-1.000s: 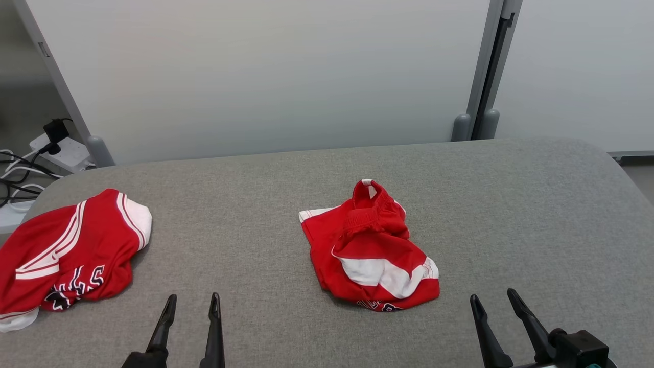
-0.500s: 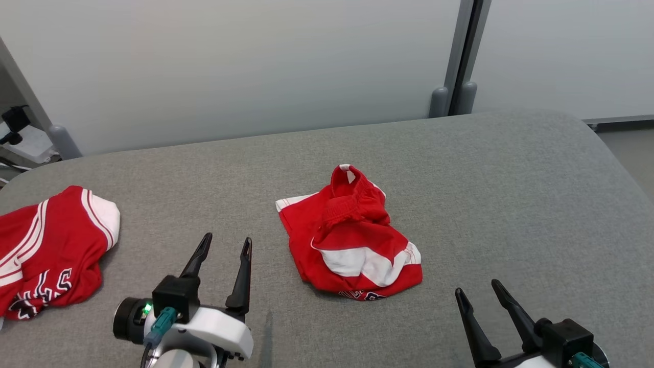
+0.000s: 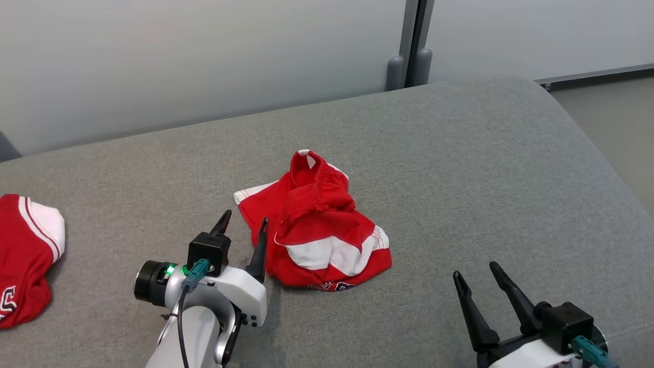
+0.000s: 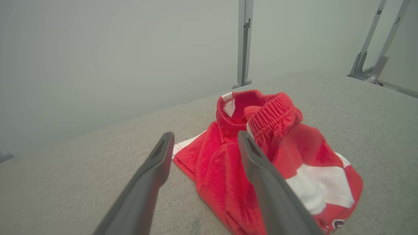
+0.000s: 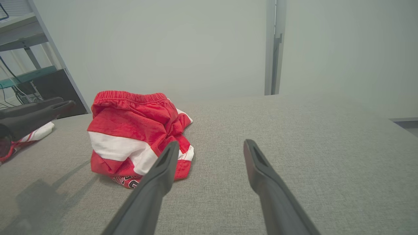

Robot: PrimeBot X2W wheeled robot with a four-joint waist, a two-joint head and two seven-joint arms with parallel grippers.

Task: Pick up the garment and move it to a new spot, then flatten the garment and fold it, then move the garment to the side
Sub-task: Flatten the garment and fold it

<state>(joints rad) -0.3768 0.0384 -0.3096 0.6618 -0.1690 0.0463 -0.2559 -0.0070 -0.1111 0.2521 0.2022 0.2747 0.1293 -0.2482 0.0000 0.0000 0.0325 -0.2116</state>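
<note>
Shorts, red basketball ones with white panels, lie crumpled in a heap near the middle of the grey cloth-covered counter. The elastic waistband is bunched up on the far side and dark lettering peeps out at the near hem.

The left hand sits low over the counter at the heap's left edge, its two dark fingers spread wide with nothing in them. One finger is right at the red fabric, though I cannot tell whether it touches. In its own wrist view the left flank of the heap lies between and beyond the fingers, so I'd judge it is lined up to take a pinch there for the first lift.

The right hand hangs at the near right, well apart from the shorts. It is just as wide open, empty, and over bare counter, probably waiting until there is cloth to spread.

A second red and white garment lies at the far left of the counter, well clear of the work. The felt-like top has a rounded right corner and plenty of bare ground to the right of the heap, which looks like room for a new spot. Behind stand pale partition panels joined at a grey post, with grey floor past the corner.
</note>
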